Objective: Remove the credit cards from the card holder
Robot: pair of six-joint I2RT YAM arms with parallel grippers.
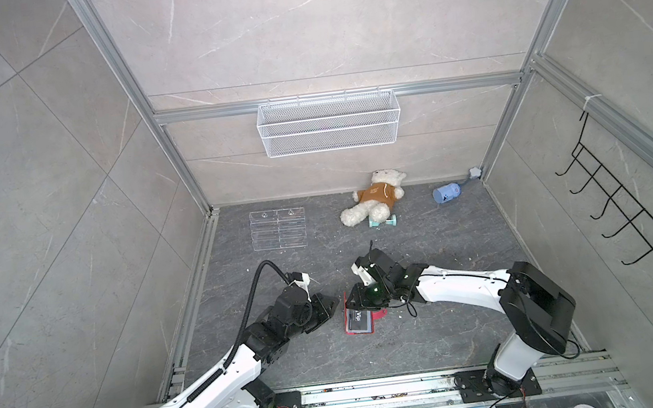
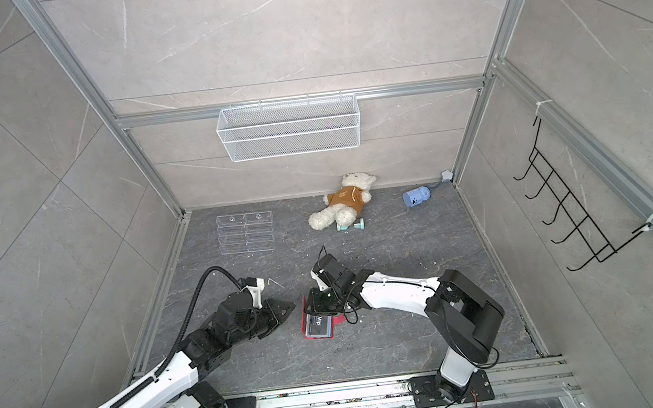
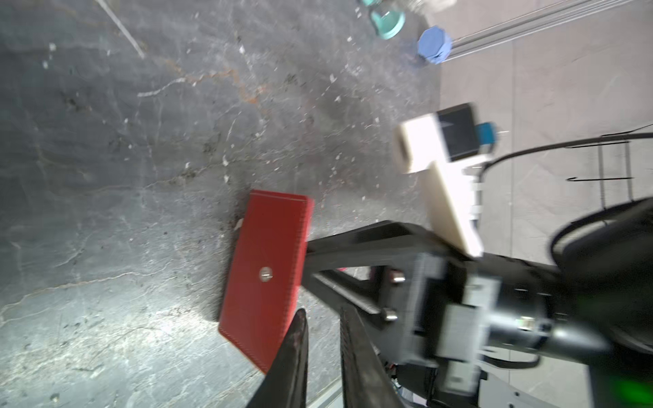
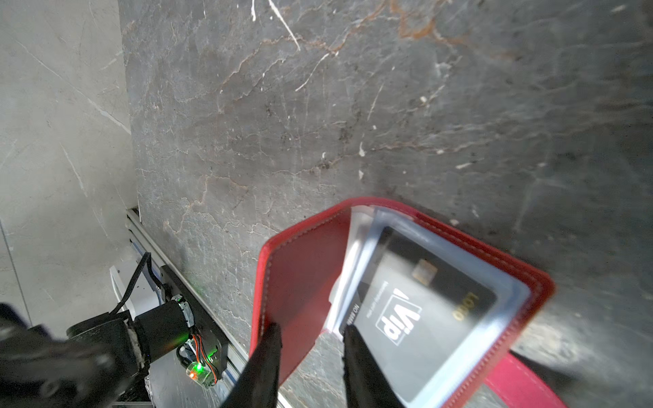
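Nearest us, on the dark marbled surface (image 1: 416, 345), the red card holder (image 4: 304, 275) lies open between the arms, one flap raised. The right claw (image 4: 311, 328) stands parted at that flap. The left claw (image 3: 322, 312), narrowly parted, holds nothing. A sleeved credit card (image 4: 417, 318) reads "Vip". Farther back lie a clear rack (image 1: 278, 228) and a teddy bear (image 1: 374, 201). The pale tiled walls (image 1: 44, 203) carry a wire basket (image 1: 328, 123).

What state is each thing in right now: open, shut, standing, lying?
Red leather-like folding card holder: open, one flap raised.
Black "Vip" credit card: inside its clear sleeve.
Right claw: open, at the raised flap.
Left claw: slightly open, empty.
White plush teddy bear: lying down.
Blue plastic bottle: on its side.
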